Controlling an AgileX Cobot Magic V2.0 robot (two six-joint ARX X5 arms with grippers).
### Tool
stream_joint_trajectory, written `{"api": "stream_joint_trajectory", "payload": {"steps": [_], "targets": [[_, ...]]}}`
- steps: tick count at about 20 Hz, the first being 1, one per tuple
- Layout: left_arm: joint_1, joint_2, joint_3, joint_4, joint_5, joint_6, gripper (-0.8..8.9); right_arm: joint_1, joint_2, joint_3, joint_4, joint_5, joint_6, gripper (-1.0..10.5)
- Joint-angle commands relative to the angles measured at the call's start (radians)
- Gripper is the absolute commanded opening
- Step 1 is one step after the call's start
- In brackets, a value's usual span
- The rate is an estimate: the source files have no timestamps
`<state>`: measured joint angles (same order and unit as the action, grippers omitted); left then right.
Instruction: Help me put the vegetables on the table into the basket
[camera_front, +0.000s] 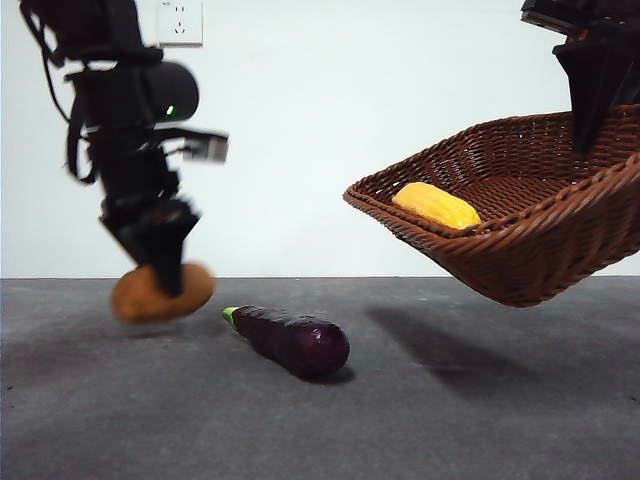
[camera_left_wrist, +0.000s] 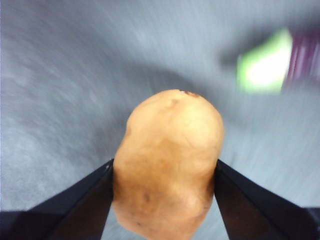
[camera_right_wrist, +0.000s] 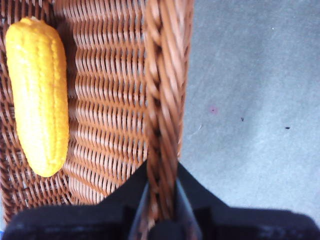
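Observation:
My left gripper (camera_front: 160, 275) is shut on the brown potato (camera_front: 160, 292), held just above the table (camera_front: 420, 420) at the left; the left wrist view shows the potato (camera_left_wrist: 169, 162) pinched between both jaws. The purple eggplant (camera_front: 295, 340) with its green stem end lies on the table in the middle; a blurred part of the eggplant (camera_left_wrist: 270, 62) shows beyond the potato. My right gripper (camera_front: 592, 125) is shut on the rim of the wicker basket (camera_front: 520, 225), which hangs tilted above the table at the right. The yellow corn cob (camera_front: 436, 205) lies inside the basket (camera_right_wrist: 165, 100), and the right wrist view shows the corn (camera_right_wrist: 37, 95) against its woven wall.
A white wall with a power socket (camera_front: 180, 20) stands behind the table. The basket's shadow falls on the table surface at the right, beside the eggplant.

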<state>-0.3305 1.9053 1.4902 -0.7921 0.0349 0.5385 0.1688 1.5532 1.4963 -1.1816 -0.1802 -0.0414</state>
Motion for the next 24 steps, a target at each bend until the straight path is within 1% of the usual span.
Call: {"api": "stream_joint_trajectory", "payload": {"steps": [1, 2, 3, 5, 6, 8, 12, 13, 15, 16, 17, 21, 23, 24], "targets": [[-0.005, -0.002, 0.095, -0.045, 0.093, -0.376, -0.09, 0.0, -0.011, -0.01, 0.006, -0.01, 0.035, -0.1], [-0.005, -0.002, 0.151, -0.091, 0.179, -0.478, -0.09, 0.0, -0.011, -0.01, 0.006, -0.01, 0.052, -0.1], [-0.005, -0.002, 0.196, -0.13, 0.266, -0.54, -0.09, 0.0, -0.011, -0.01, 0.005, -0.01, 0.066, -0.1], [-0.009, -0.016, 0.273, -0.191, 0.471, -0.578, -0.08, 0.0, -0.011, -0.01, 0.006, -0.01, 0.097, -0.1], [-0.018, -0.035, 0.288, -0.199, 0.544, -0.595, -0.08, 0.0, -0.011, -0.01, 0.01, -0.01, 0.106, -0.1], [-0.045, -0.087, 0.289, -0.211, 0.634, -0.607, -0.08, 0.0, -0.011, -0.01, 0.021, -0.011, 0.129, -0.1], [-0.159, -0.167, 0.289, -0.296, 0.613, -0.524, -0.08, 0.0, -0.011, -0.01, 0.029, -0.015, 0.174, -0.1], [-0.193, -0.175, 0.289, -0.306, 0.596, -0.515, -0.08, 0.0, -0.011, -0.01, 0.029, -0.029, 0.175, -0.1], [-0.273, -0.179, 0.289, -0.304, 0.531, -0.515, -0.08, 0.001, -0.011, -0.01, 0.031, -0.09, 0.18, -0.1], [-0.315, -0.177, 0.289, -0.297, 0.482, -0.52, -0.08, 0.001, -0.011, -0.01, 0.031, -0.115, 0.18, -0.1], [-0.355, -0.171, 0.289, -0.285, 0.442, -0.521, -0.08, 0.001, -0.011, -0.01, 0.03, -0.128, 0.18, -0.1], [-0.484, -0.163, 0.289, -0.233, 0.341, -0.533, -0.08, 0.001, -0.011, -0.01, 0.024, -0.135, 0.18, -0.1], [-0.528, -0.157, 0.289, -0.205, 0.268, -0.562, -0.03, 0.001, -0.011, -0.01, 0.022, -0.14, 0.179, -0.1], [-0.541, -0.153, 0.289, -0.197, 0.254, -0.574, -0.03, 0.002, -0.011, -0.01, 0.022, -0.149, 0.176, -0.1]]}}
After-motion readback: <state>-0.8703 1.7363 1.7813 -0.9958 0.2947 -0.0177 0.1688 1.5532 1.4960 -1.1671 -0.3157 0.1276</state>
